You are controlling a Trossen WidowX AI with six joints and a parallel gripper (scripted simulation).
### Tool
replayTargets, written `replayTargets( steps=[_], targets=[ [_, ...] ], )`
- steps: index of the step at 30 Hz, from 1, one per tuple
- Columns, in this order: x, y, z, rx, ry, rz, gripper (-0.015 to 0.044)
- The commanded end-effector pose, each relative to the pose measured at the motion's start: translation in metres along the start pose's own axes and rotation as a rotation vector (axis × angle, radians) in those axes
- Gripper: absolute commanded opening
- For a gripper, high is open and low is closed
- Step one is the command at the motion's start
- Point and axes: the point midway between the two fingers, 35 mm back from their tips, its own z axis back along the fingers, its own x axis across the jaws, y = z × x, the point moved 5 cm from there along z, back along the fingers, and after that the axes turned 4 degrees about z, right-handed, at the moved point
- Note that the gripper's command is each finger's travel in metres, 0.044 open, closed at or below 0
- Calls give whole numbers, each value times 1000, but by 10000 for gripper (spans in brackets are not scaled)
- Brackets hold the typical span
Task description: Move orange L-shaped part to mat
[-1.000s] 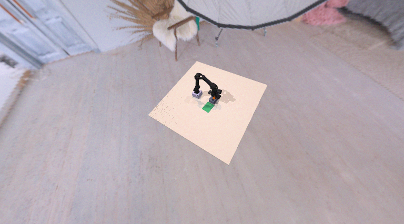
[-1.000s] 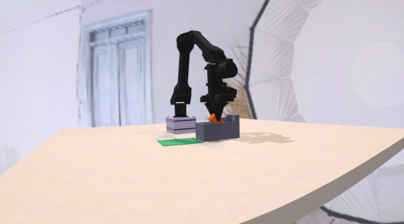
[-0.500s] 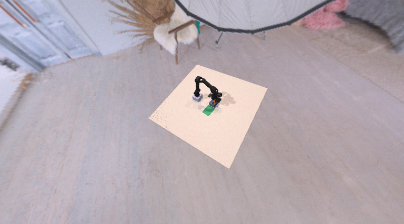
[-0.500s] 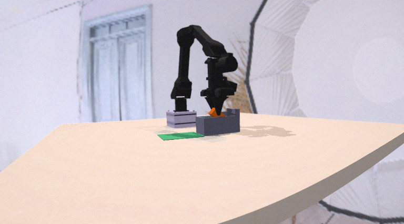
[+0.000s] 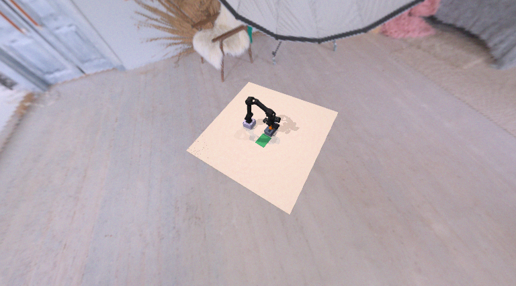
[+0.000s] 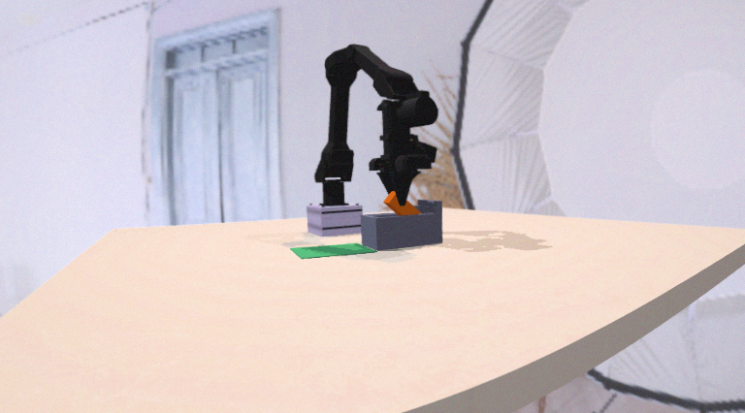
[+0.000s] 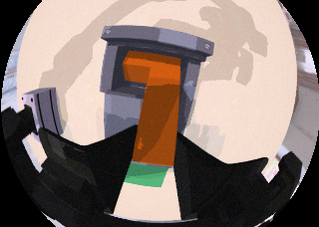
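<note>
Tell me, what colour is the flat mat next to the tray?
Green. The mat shows best in the exterior view, lying beside the grey tray.

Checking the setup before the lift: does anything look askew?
Only the orange part: it sits tilted in the grey tray, one end raised and pinched by the gripper, as intended.

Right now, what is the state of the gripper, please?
Gripper: jaws closed on the raised end of the orange L-shaped part, tilted in the grey tray.
</note>
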Motion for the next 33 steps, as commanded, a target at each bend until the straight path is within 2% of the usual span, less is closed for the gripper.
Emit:
replayTargets(
  steps=[1,33],
  targets=[
    [-1,0,10,2,10,3,0],
    [-1,0,60,3,10,4,0]
  ],
)
